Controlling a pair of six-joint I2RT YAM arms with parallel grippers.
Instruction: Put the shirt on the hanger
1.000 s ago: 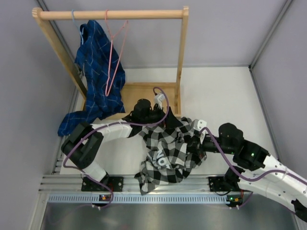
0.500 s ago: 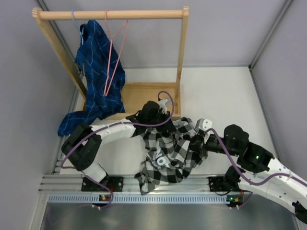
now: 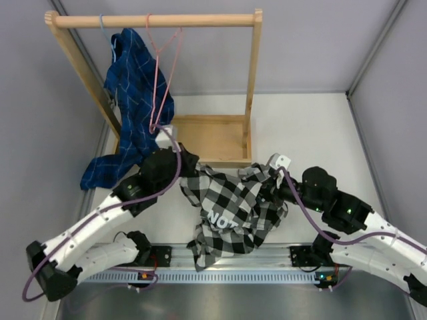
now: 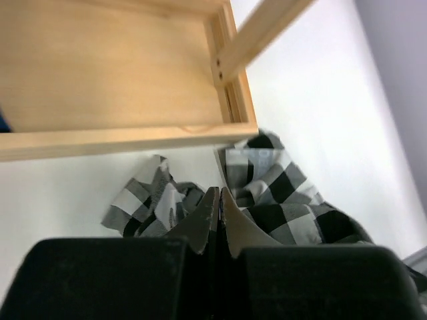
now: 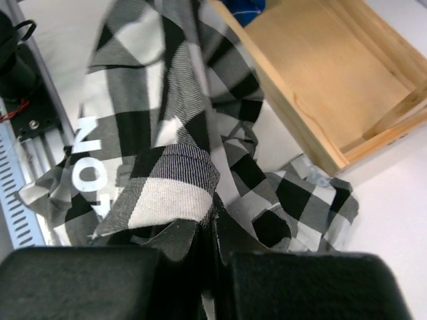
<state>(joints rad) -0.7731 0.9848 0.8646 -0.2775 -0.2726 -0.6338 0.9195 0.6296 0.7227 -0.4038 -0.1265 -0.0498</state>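
Shirt [image 3: 233, 210] held up over counter [image 3: 313, 127], just in front of rack base [image 3: 210, 137], between both arms. Hanger [image 3: 156, 80] hangs from rack rail [image 3: 200, 20] behind, just right of second shirt [image 3: 133, 100].

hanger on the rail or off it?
On. The hanger has its hook over the wooden rail and hangs bare beside the blue shirt; the checked shirt is held up between the two grippers.

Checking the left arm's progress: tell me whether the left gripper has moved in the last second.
Yes. The left gripper has moved leftward in the top view, away from the rack's right post and toward the wooden base's left end.
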